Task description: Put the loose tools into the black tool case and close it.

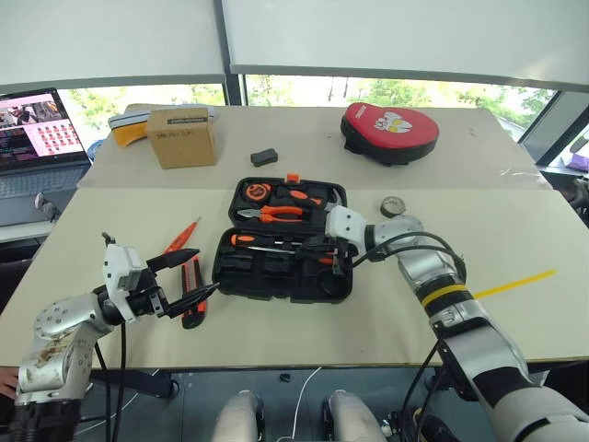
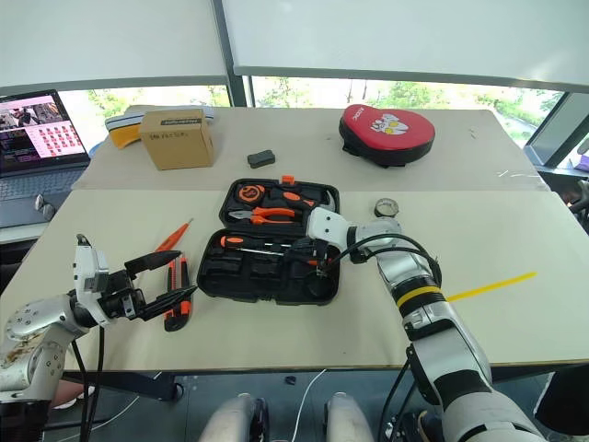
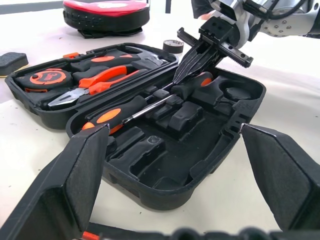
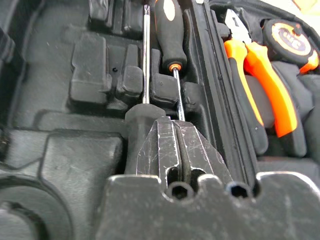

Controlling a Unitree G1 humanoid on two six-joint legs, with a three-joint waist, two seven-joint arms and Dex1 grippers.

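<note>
The black tool case (image 1: 241, 273) lies open in the middle of the table. Two orange-and-black screwdrivers (image 3: 114, 113) (image 3: 196, 83) lie head to tail in its near half. My right gripper (image 1: 337, 258) is shut, with nothing between its fingers. Its tips rest on the black handle (image 4: 136, 125) of one screwdriver. My left gripper (image 1: 204, 270) hangs open just left of the case, above the orange-and-black utility knife (image 1: 191, 302). The thin orange tester screwdriver (image 1: 181, 236) lies on the table beside it. A small dark tape roll (image 1: 393, 206) sits to the right of the case.
Orange-handled pliers (image 1: 276, 214) and a tape measure (image 1: 255, 192) fill the case's far half. At the back stand a cardboard box (image 1: 181, 136), a small black block (image 1: 264, 157) and a red-and-black mitt (image 1: 389, 132). A laptop (image 1: 37, 138) is at the far left.
</note>
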